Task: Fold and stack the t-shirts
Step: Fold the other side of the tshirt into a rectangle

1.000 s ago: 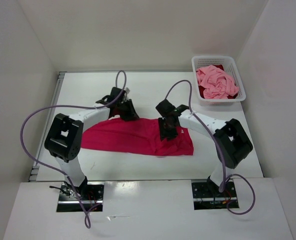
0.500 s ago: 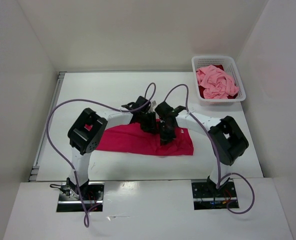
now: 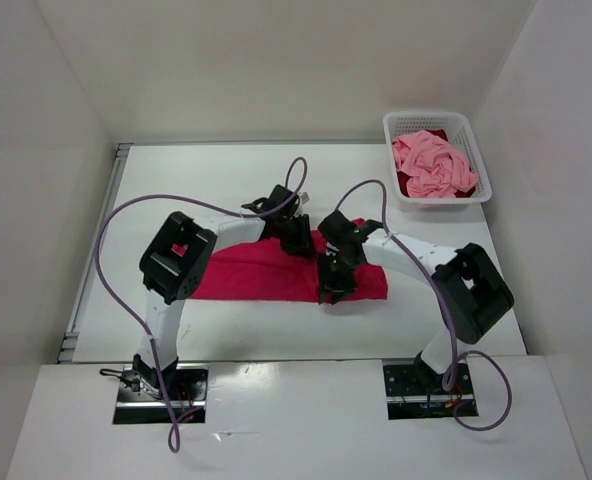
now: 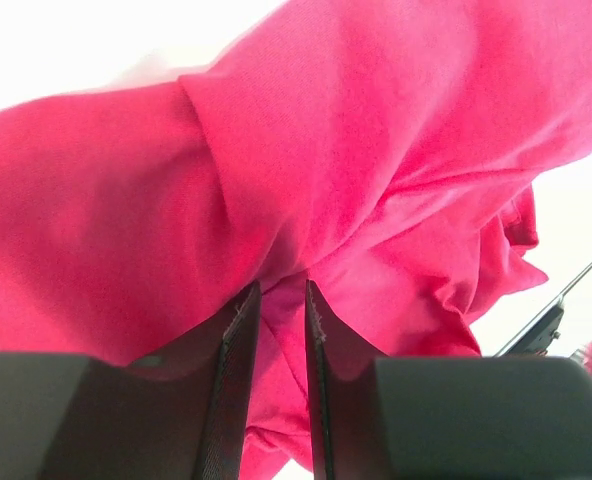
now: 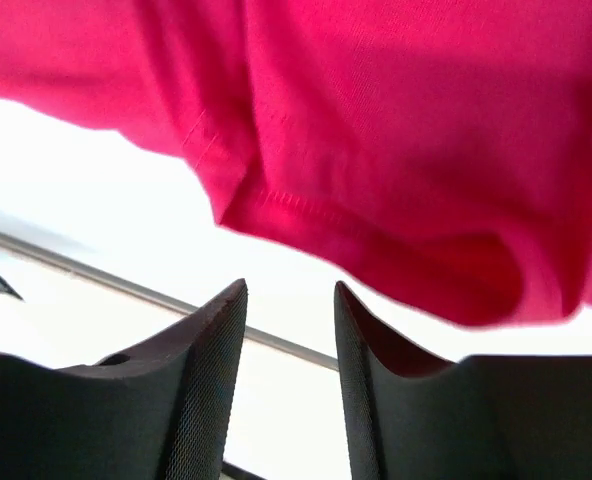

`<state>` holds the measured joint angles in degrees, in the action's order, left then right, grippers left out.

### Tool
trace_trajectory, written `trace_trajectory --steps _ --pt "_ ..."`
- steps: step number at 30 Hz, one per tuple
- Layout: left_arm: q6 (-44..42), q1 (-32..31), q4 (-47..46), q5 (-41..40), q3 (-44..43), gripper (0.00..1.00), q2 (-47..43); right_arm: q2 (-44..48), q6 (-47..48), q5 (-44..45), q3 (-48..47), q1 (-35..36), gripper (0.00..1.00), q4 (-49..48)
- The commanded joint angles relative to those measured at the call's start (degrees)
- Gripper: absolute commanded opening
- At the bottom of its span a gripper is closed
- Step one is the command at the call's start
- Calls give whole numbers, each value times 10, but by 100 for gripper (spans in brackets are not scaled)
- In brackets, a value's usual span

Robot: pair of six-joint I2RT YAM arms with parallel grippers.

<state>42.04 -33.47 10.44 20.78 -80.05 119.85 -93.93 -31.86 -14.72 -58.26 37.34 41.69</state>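
White walls [image 3: 276, 70] close in a pale desk [image 3: 176, 190], and the magenta-red t-shirt [image 3: 246, 280] lies in a long band across its middle, close to the arm bases. At the shirt's far edge the left claw [image 3: 298, 238] is partly open over a gathered fold of that cloth, and its wrist view shows the fabric bunched and creased around the jaws rather than flat. Just right of it, the right claw [image 3: 331, 290] hangs over the shirt's near right part with jaws apart and nothing between them, a stitched hem just beyond its fingertips. In the far right corner a basket [image 3: 401, 125] holds the light pink t-shirt [image 3: 431, 165], crumpled on top of the dark crimson t-shirt [image 3: 404, 183]. The left claw may pinch a wad of layers, so pulling on it may drag the whole shirt and set wrinkles into the fold. The right claw may close short of the hem, or catch one layer only, which would leave the fold skewed. With both claws this near each other, either could knock the other.
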Motion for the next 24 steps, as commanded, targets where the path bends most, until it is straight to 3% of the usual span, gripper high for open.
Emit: trace_trajectory --steps 1,4,11,17,21,24 --pt "8 10 -16 3 15 32 -39 50 -3 5 -40 -8 41 22" --pt "13 10 -31 22 48 32 -85 58 -3 5 -59 -36 22 14" --pt "12 10 -36 44 111 33 -112 4 -36 44 -48 -107 6 -92" --pt "-19 10 -2 29 143 36 -113 -55 -47 95 -36 -139 6 -128" --pt "-19 50 -8 23 159 36 -162 -62 -53 113 -15 -170 6 -140" --pt "-19 93 -8 23 165 37 -204 -45 -47 113 -48 -170 12 -127"
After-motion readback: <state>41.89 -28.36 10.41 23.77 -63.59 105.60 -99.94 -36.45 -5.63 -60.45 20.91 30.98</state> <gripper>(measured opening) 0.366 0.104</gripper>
